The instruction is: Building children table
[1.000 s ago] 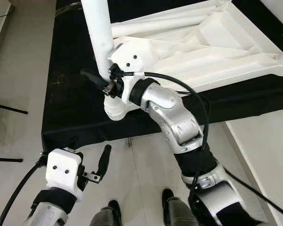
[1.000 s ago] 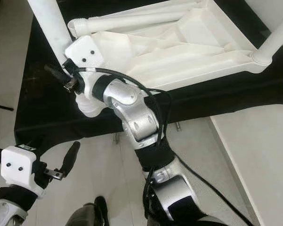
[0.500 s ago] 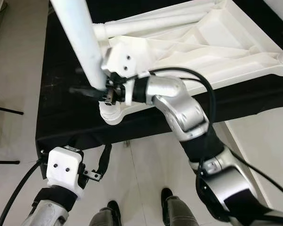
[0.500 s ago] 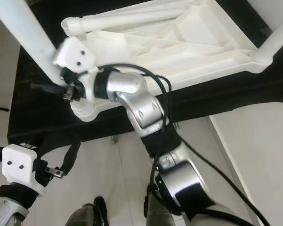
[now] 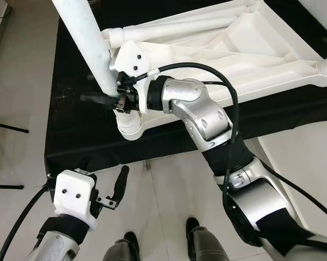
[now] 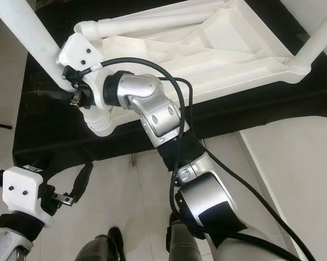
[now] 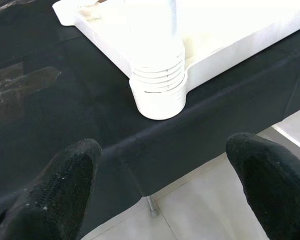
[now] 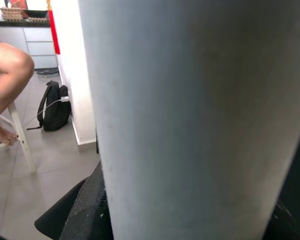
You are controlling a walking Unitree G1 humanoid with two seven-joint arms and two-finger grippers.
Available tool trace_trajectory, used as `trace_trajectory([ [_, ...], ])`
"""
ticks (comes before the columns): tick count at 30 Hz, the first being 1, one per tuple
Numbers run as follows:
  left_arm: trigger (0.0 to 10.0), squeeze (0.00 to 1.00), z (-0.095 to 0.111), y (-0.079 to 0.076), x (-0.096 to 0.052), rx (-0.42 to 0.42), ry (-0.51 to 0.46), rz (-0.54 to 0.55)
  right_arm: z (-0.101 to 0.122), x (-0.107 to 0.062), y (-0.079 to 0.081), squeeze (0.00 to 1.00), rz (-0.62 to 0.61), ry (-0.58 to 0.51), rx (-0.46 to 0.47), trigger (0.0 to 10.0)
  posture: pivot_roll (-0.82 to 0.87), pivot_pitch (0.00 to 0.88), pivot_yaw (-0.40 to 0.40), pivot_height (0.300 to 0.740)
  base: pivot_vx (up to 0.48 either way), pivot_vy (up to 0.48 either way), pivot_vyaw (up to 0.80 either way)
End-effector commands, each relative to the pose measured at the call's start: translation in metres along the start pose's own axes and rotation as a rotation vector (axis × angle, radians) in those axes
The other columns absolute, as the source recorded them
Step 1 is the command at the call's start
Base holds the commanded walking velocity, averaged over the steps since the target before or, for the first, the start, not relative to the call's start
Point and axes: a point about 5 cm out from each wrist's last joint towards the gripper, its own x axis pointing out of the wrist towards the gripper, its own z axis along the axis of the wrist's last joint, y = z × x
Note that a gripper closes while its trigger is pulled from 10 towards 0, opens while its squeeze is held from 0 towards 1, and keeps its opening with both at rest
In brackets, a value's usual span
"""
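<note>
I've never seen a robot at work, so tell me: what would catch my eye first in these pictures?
First, the right gripper clamped around a thick white table leg that stands in the near corner socket of an upturned white children's tabletop, which lies on a black-covered bench. Next, the left gripper, low and open over the pale floor, short of the bench.

Pale tiled floor (image 5: pixel 22 81) w/ thin grout lines, evenly lit. Work surface covered in black cloth (image 5: pixel 81 136), cloth hanging over the near edge. Thin black metal frame (image 5: pixel 0 147) stands on floor off to robot's left. In right wrist view: white wall column (image 8: pixel 75 75), black backpack (image 8: pixel 55 107) leaning at its base, grey cabinet (image 8: pixel 35 45) behind.
</note>
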Motion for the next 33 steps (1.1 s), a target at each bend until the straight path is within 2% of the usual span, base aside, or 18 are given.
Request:
trace_trajectory([
  [1,10.0,0.0,-0.008,0.001,-0.002,-0.015,0.044,0.011,-0.055,0.001,0.006,0.0,-0.03,0.215,0.149,10.0,0.04,0.406,0.033,0.74,0.0,0.0,0.0],
  [5,10.0,0.0,-0.008,0.001,-0.002,-0.015,0.044,0.011,-0.057,0.002,0.005,0.0,-0.061,0.219,0.168,10.0,0.04,0.406,0.033,0.74,0.0,0.0,0.0],
  [6,10.0,0.0,-0.008,0.001,-0.003,-0.016,0.045,0.012,-0.06,0.003,0.003,0.0,-0.114,0.219,0.195,10.0,0.04,0.406,0.033,0.74,0.0,0.0,0.0],
  [10,10.0,0.0,-0.007,0.001,-0.003,-0.016,0.045,0.011,-0.065,0.003,0.001,0.0,-0.196,0.215,0.229,10.0,0.04,0.407,0.034,0.74,0.0,0.0,0.0],
  [13,10.0,0.0,-0.007,0.001,-0.003,-0.016,0.046,0.011,-0.068,0.002,0.002,0.0,-0.213,0.216,0.239,10.0,0.04,0.407,0.034,0.74,0.0,0.0,0.0],
  [19,10.0,0.0,-0.007,0.001,-0.003,-0.015,0.046,0.012,-0.081,-0.006,0.013,0.0,-0.315,0.23,0.267,10.0,0.04,0.409,0.035,0.74,0.0,0.0,0.0],
  [22,10.0,0.0,-0.008,0.001,-0.003,-0.014,0.046,0.012,-0.091,-0.015,0.025,0.0,-0.492,0.261,0.225,10.0,0.04,0.406,0.034,0.74,0.0,0.0,0.0],
  [23,10.0,0.0,-0.008,0.001,-0.003,-0.014,0.046,0.012,-0.091,-0.015,0.025,0.0,-0.492,0.261,0.225,10.0,0.04,0.406,0.034,0.74,0.0,0.0,0.0],
  [25,10.0,0.0,-0.008,0.002,-0.002,-0.012,0.046,0.013,-0.092,-0.015,0.039,0.0,-0.582,0.269,0.244,10.0,0.04,0.401,0.036,0.74,0.0,0.0,0.0],
  [33,10.0,0.0,-0.01,0.002,0.0,-0.009,0.047,0.014,-0.087,-0.01,0.04,0.0,-0.607,0.257,0.235,10.0,0.04,0.387,0.036,0.74,0.0,0.0,0.0],
])
